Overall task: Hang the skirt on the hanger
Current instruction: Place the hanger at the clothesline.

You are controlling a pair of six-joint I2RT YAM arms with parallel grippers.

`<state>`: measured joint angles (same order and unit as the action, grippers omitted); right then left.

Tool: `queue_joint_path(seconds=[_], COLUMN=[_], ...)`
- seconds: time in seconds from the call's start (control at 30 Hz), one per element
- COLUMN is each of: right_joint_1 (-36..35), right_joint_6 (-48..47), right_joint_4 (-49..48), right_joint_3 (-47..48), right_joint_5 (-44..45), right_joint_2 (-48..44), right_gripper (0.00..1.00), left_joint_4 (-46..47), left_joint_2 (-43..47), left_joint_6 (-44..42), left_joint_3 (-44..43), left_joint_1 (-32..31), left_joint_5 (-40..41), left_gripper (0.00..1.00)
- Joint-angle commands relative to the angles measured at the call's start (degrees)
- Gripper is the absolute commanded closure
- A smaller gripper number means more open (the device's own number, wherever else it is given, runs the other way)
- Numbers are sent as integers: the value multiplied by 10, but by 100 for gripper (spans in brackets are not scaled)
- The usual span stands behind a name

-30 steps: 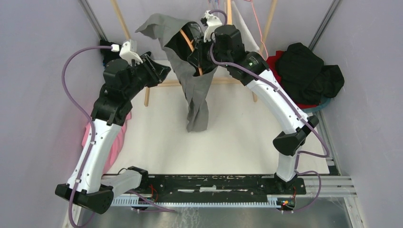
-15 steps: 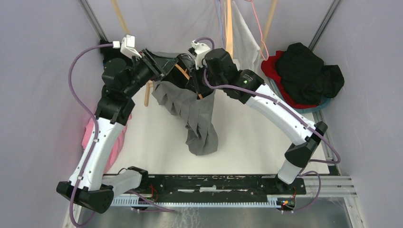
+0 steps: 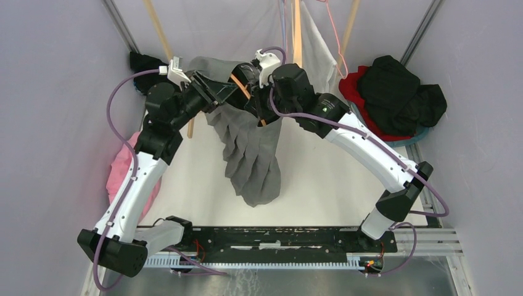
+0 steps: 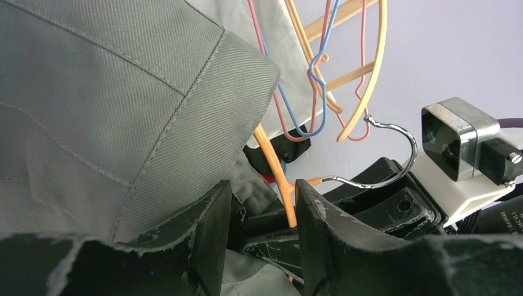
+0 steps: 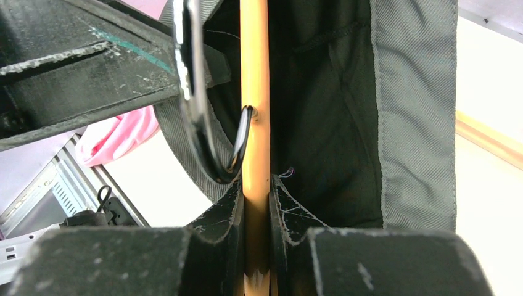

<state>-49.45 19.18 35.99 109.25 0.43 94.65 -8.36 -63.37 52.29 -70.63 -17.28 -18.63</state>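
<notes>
The grey pleated skirt (image 3: 253, 154) hangs down over the table from an orange hanger (image 3: 237, 83). My right gripper (image 3: 250, 77) is shut on the hanger's orange bar (image 5: 255, 74), with the bar pinched between its fingers (image 5: 255, 203). The hanger's metal hook (image 5: 191, 92) curves just to the left of the bar. My left gripper (image 3: 225, 92) is at the skirt's waistband, facing the right one. Its jaws (image 4: 262, 231) stand apart with nothing pinched. Skirt cloth (image 4: 123, 92) lies behind its left finger, and the hanger (image 4: 274, 166) and hook (image 4: 395, 132) show through the gap.
A wooden rack (image 3: 298, 31) at the back carries a white cloth (image 3: 317, 49) and coloured wire hangers (image 4: 314, 74). A heap of black and red clothes (image 3: 401, 92) lies at the right. A pink garment (image 3: 123, 172) lies at the left, dark cloth (image 3: 145, 61) back left.
The left gripper has moved right to the skirt's waistband and its jaws have widened. The right arm brought hanger and skirt lower and nearer; the skirt now hangs spread out.
</notes>
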Motion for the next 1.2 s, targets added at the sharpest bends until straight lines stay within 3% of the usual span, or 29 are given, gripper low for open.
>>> queue_joint_path(seconds=[0.0, 0.43, 0.63, 0.73, 1.17], right_joint_1=[-10, -44, -48, -49, -49], right_joint_6=[-3, -5, -3, -4, -20], right_joint_4=[-85, -88, -101, -119, -270], right_joint_3=[11, 10, -14, -40, -226], right_joint_5=[6, 4, 5, 9, 30], right_joint_2=[-30, -16, -27, -42, -157], right_gripper=[99, 99, 99, 96, 73], left_joint_4=[68, 92, 92, 94, 102], left_joint_2=[1, -12, -17, -19, -18], left_joint_6=[50, 67, 64, 65, 77], left_joint_3=[15, 26, 27, 26, 26], left_joint_1=[-1, -1, -1, -1, -1], left_joint_5=[-10, 18, 27, 26, 36], left_gripper=[50, 48, 75, 83, 86])
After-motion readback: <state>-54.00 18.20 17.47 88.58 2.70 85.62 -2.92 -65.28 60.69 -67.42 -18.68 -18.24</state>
